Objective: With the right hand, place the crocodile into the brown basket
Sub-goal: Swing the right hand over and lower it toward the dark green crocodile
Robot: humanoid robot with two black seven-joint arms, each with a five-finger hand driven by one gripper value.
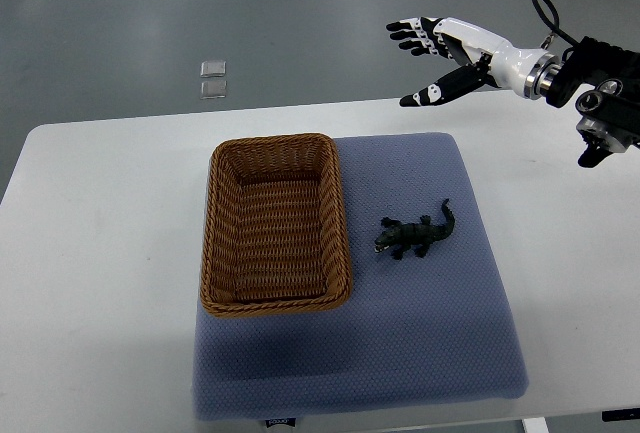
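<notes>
The right hand (pixel 468 51) hangs in the air over the far right part of the table (pixel 100 253), its arm coming in from the right edge of the picture. The hand is wide open: the four black-tipped fingers are stretched out towards the left, the thumb is spread apart below them, and nothing is in its grasp. It is well apart from everything on the table.

A blue-grey mat (pixel 430 333) lies on the white table and reaches to the near edge. The brown basket (pixel 275 141) stands on the left part of the mat, running from the mat's far edge to about its middle, and its woven bottom is bare. The crocodile (pixel 415 235), a small dark green toy, lies on the mat near the basket's right side and not touching it. Its head points towards the near left and its tail towards the far right.

Beyond the table's far edge, two small clear squares (pixel 212 79) lie on the grey floor.
</notes>
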